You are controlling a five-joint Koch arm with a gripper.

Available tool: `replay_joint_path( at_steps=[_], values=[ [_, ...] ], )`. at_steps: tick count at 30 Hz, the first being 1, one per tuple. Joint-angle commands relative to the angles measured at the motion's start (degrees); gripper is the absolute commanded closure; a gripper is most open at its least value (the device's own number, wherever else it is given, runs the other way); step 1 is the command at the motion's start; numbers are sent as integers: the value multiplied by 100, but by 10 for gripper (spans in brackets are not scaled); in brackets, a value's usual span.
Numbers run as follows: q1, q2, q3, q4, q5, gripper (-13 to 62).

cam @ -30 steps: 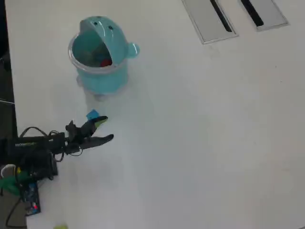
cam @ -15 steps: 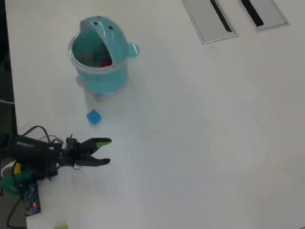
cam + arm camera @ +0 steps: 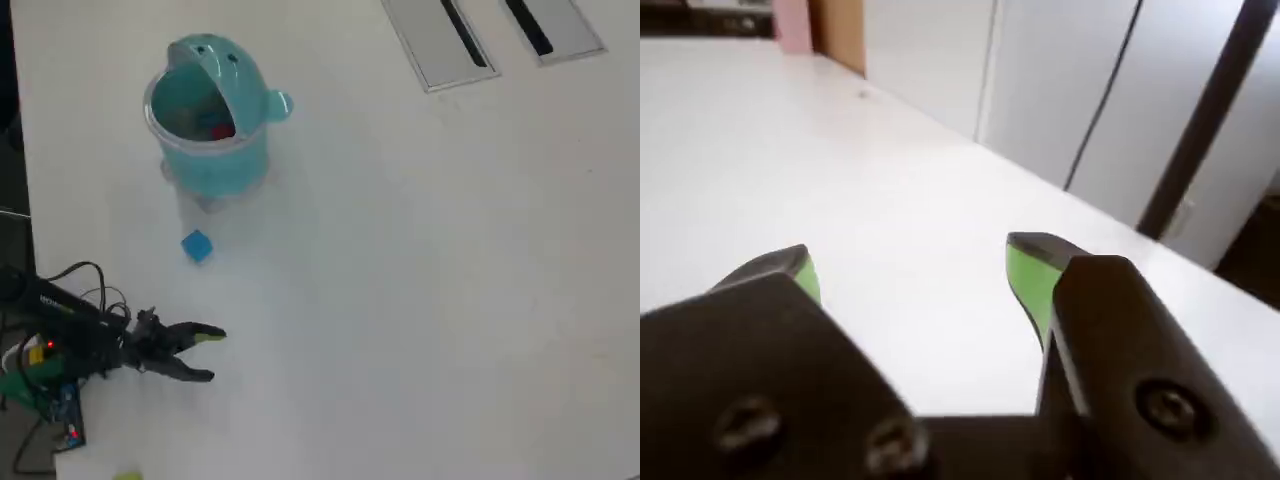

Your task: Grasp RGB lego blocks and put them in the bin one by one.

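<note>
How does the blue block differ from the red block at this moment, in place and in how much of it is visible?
The blue block lies on the bare white table, just in front of the bin, fully visible; the red block sits inside the bin, only partly seen. Neither is in the claw, which is open and apart from both.

The desk [image 3: 420, 260] is white, smooth and a little shiny. The bin [image 3: 210, 150] is smooth teal plastic, and its rim is see-through plastic. The blue lego block [image 3: 197, 245] looks like hard, smooth plastic. The red lego block [image 3: 222, 130] inside the bin looks the same. The fingers [image 3: 1032, 275] are matt black plastic with flat green pads. The grey panels [image 3: 440, 40] near the desk's far edge look smooth and dull.
</note>
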Motion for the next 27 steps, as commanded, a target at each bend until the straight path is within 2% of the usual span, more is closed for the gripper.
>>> replay_joint_path(
  at_steps=[1,8,21,27],
  values=[
    [123,360,-123,-738,-211,148],
    [545,378,79,-589,-193,148],
    [1811,378,-1063,2092,334,155],
    [2206,369,-1248,2566,413,152]
  ],
)
